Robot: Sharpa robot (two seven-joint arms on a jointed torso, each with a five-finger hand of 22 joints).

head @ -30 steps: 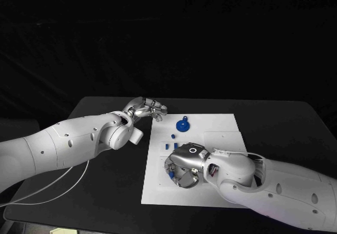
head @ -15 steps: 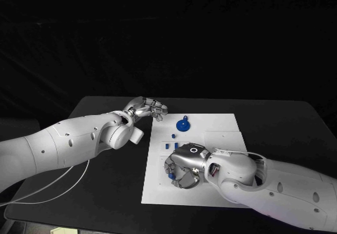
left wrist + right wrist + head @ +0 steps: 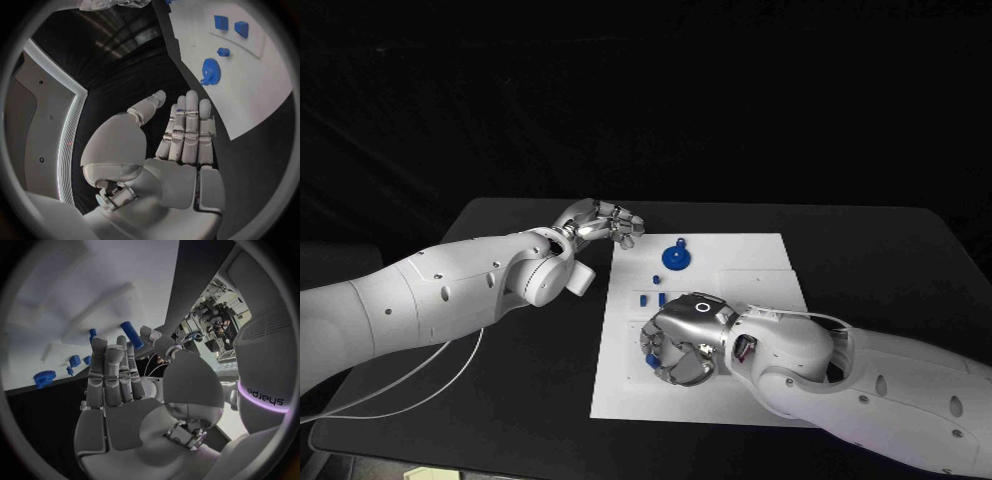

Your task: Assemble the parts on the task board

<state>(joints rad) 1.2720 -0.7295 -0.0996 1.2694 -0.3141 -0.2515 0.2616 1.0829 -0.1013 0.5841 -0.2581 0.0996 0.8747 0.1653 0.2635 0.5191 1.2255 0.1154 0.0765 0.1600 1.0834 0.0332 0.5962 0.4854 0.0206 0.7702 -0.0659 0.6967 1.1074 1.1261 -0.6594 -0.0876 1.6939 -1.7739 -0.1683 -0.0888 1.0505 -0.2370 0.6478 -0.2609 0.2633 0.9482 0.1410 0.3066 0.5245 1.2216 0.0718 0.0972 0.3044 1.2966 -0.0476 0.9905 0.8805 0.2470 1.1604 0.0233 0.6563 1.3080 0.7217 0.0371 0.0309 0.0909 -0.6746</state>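
Right hand low over the board's middle, fingers curled near a blue peg, grasp unclear. Left hand released, by the board's far-left corner. Better to seat the peg upright, pressing gently.

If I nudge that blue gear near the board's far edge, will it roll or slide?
The blue gear lies flat on the task board, so it would probably slide, not roll. It looks like small rigid plastic, likely light. Its teeth may give the fingers some grip.
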